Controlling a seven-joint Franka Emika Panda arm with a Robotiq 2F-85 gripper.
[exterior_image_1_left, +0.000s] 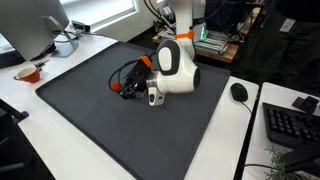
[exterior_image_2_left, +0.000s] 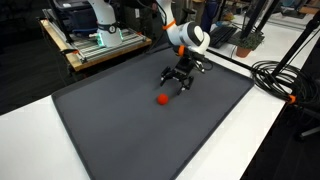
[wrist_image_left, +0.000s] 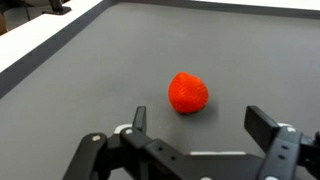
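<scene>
**Spread jaws, a loose red lump, and little to hold it in place**

The small, bright red, rounded lump with a soft-looking, dimpled surface (wrist_image_left: 188, 93) lies free on the dark grey mat (exterior_image_2_left: 150, 135). It sits just ahead of the jaws and touches neither finger. The jaws are spread wide and empty, hanging low over the mat at the end of the white robot arm (exterior_image_1_left: 175, 68).

The likeliest trouble, as I judge it, is a finger coming down off-centre. That would clip the lump and send it rolling, since it is round and looks light. Going too low would press the fingertips into the mat and drag or wrinkle it. A hard squeeze might also crush something that soft.

The mat covers most of a white desk (exterior_image_1_left: 240, 140). Beside it sit a black computer mouse (exterior_image_1_left: 238, 92), a black keyboard (exterior_image_1_left: 290, 122) and a small red cup (exterior_image_1_left: 28, 72). Thick black cables (exterior_image_2_left: 275, 75) loop over the desk in an exterior view, and a wooden cart carrying equipment (exterior_image_2_left: 95, 45) stands behind.
</scene>
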